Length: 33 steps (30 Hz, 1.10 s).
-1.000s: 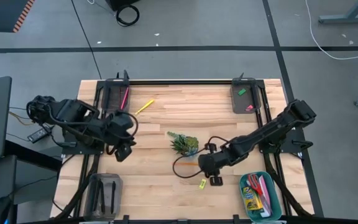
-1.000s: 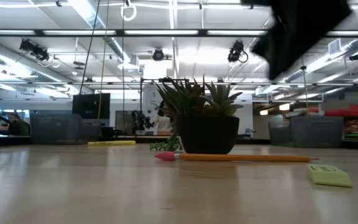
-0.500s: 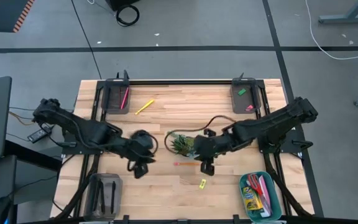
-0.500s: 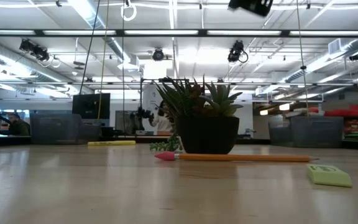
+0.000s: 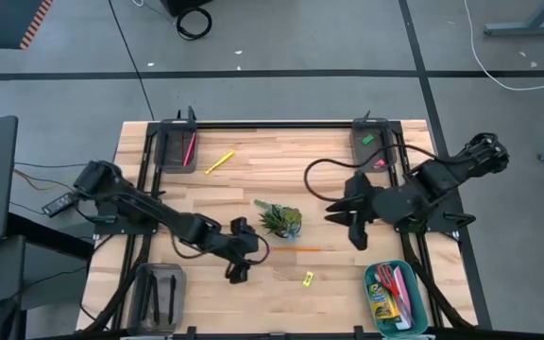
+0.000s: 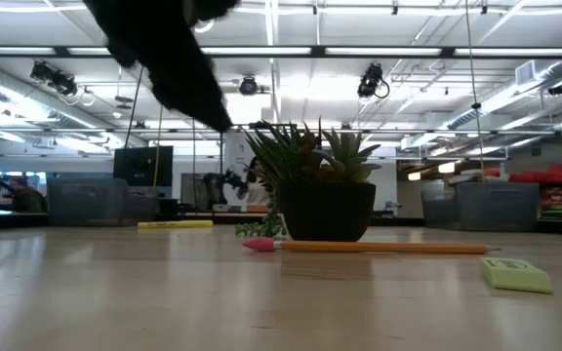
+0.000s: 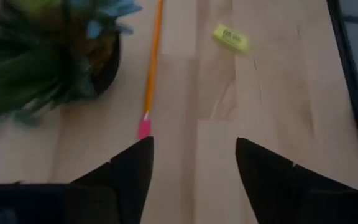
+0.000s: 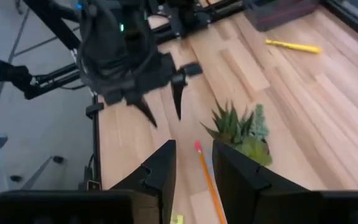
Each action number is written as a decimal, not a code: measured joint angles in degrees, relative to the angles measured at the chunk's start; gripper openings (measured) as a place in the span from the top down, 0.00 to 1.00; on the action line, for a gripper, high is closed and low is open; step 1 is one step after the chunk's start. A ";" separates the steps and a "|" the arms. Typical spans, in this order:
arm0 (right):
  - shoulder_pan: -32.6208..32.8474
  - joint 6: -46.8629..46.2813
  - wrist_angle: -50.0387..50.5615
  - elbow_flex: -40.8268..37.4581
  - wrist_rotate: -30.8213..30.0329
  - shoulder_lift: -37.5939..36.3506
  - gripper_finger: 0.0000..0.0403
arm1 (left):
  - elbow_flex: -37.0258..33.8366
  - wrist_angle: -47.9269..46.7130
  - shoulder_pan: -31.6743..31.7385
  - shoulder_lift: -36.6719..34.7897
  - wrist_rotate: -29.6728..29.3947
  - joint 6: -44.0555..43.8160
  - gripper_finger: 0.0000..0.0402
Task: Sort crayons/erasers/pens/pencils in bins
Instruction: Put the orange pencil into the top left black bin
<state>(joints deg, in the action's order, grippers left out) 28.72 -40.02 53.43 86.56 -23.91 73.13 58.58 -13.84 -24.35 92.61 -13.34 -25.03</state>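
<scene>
An orange pencil (image 5: 297, 248) with a pink rubber tip (image 7: 144, 129) lies flat on the table just in front of the potted plant (image 5: 280, 219). A yellow eraser (image 5: 308, 278) lies nearer the front edge. A yellow pencil (image 5: 219, 161) lies toward the back, left of centre. My left gripper (image 7: 191, 165) hovers open and empty above the table, just short of the pencil's pink tip. My right gripper (image 8: 192, 165) hangs high to the right of the plant, its fingers a narrow gap apart with nothing between them.
There is a bin at each corner: a dark grey bin (image 5: 179, 148) with a pink pencil, a dark grey bin (image 5: 371, 151) with green and pink erasers, a translucent bin (image 5: 159, 289) with pens, and a teal bin (image 5: 395, 298) with the crayon box. The orange pencil and the yellow eraser lie between plant and front edge.
My left gripper has swept from the table's left side toward the middle and the near edge, sinking close to the orange pencil's pink tip. My right gripper has risen from beside the yellow eraser and drawn back toward the right edge. Pencil and eraser have stayed put.
</scene>
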 joint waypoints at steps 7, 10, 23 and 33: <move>3.52 -6.17 6.29 -0.02 -0.47 -0.62 0.73 | 2.25 6.19 2.09 9.93 0.40 2.71 0.36; 5.28 -8.20 7.54 -0.07 -0.27 0.00 0.73 | 4.71 3.69 3.54 13.14 3.31 4.37 0.38; 10.67 -12.51 8.06 -0.07 -0.70 2.33 0.73 | 10.50 -6.70 9.08 18.02 10.58 7.23 0.47; 11.71 -14.05 8.35 -0.07 -2.22 2.31 0.73 | 10.50 -7.04 9.19 18.03 11.84 11.23 0.53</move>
<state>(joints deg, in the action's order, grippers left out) 40.42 -54.06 61.78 86.50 -26.13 75.44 69.08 -20.88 -15.16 110.63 -1.50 -13.80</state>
